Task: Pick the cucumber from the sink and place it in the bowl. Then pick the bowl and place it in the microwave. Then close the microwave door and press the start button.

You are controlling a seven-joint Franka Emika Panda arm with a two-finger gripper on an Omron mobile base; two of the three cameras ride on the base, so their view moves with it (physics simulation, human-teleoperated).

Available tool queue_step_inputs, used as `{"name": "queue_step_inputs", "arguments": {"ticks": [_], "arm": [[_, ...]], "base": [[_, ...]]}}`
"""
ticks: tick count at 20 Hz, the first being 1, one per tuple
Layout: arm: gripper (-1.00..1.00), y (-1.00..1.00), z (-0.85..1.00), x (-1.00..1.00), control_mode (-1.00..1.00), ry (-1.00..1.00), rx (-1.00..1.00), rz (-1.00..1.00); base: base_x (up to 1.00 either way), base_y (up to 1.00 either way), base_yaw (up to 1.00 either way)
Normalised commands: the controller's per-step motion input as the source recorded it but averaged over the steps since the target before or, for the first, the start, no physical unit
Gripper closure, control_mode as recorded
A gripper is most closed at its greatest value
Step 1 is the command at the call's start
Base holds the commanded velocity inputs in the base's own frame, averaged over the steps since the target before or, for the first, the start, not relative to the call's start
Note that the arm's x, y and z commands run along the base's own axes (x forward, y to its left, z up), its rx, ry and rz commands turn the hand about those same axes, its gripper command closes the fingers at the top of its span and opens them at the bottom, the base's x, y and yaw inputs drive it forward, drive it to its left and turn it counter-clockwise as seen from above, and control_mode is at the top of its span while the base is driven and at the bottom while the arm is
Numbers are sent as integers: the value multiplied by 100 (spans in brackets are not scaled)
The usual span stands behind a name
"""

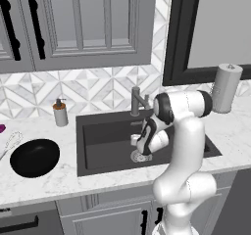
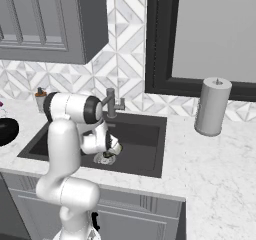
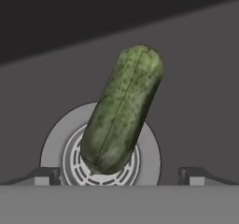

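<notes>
Green cucumber (image 3: 122, 110) lies across the metal drain (image 3: 70, 148) in the sink (image 1: 103, 136); the end effector (image 3: 119, 175) hangs over it, fingers spread wide, holding nothing.

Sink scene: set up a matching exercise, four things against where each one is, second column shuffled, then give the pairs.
Things:
1. cucumber
2. bowl
3. soap dispenser
4. paper towel roll

Places:
A. counter, right of the sink
B. lying over the drain, between the open fingers
C. counter, left of the sink, near the front edge
D. by the backsplash, at the sink's back left corner

Pairs: 1-B, 2-C, 3-D, 4-A
</notes>
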Motion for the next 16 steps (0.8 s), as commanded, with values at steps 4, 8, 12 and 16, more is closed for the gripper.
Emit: {"name": "queue_step_inputs", "arguments": {"ticks": [4, 8, 12, 16], "arm": [[-100, 0, -28, 32, -100, 0, 0, 0], [-100, 0, -42, 13, -100, 5, 0, 0], [-100, 0, -36, 14, -100, 3, 0, 0], [100, 0, -25, 20, -100, 0, 0, 0]], "base": [[0, 0, 0], [0, 0, 0], [0, 0, 0], [0, 0, 0]]}}
